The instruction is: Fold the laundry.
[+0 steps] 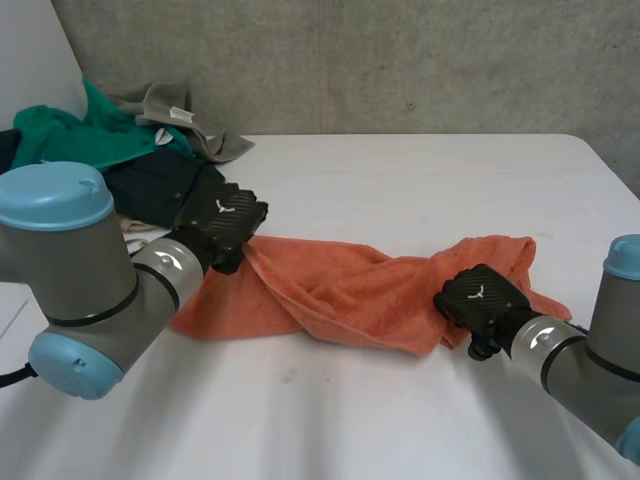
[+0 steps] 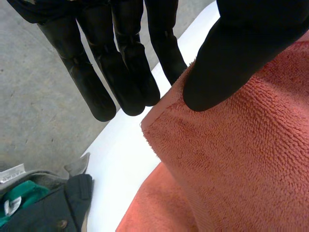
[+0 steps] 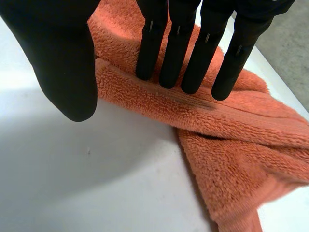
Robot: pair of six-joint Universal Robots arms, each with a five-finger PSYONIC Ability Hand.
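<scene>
Towel [image 1: 340,290] is all twisted, so we're at flattening. Left hand [image 1: 222,222] pinches a corner, right hand [image 1: 482,297] rests slack-fingered on the other end. It needs untwisting next.

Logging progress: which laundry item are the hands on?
The orange towel, lying twisted by itself; the heap of green, grey and dark clothes sits apart.

The towel [image 1: 350,290] is thick terry cloth, loopy and rough (its hem band is woven flatter). The table [image 1: 420,185] looks smooth and matt. The left hand [image 1: 222,222] and right hand [image 1: 482,298] are smooth black, faintly glossy.
</scene>
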